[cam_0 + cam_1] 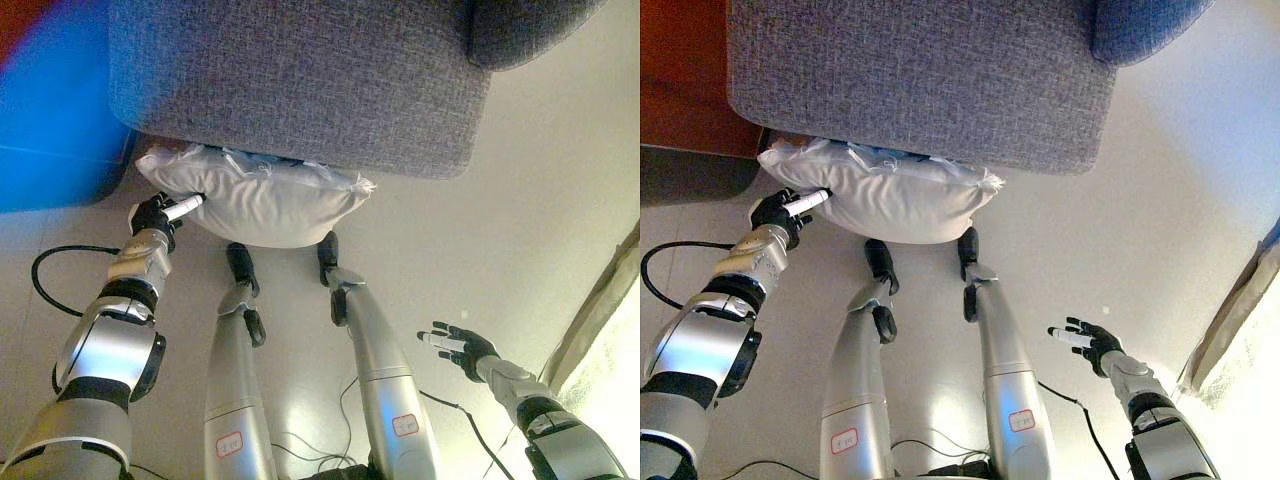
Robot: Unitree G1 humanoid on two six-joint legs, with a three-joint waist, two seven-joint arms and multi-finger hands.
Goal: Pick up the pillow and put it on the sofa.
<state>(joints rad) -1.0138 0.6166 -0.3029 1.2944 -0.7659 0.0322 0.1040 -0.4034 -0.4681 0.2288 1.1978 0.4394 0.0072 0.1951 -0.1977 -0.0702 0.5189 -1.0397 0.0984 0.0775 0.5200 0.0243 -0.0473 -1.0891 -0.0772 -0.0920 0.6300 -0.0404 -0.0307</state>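
A white pillow [262, 203] lies on the pale floor, pressed against the front of the grey sofa [300, 80], with its upper edge tucked under the seat's overhang. My left hand [156, 213] is at the pillow's left corner. One white-tipped finger [186, 205] is stretched out and touches the cloth, and nothing is curled round it. My right hand [462, 346] hovers over bare floor at the lower right, far from the pillow, with its fingers spread.
The sofa's armrest [520, 30] fills the top right corner. A dark wooden piece of furniture [680, 90] stands left of the sofa. A pale curtain-like cloth [600, 310] runs along the right edge. Pale floor [520, 200] stretches right of the pillow.
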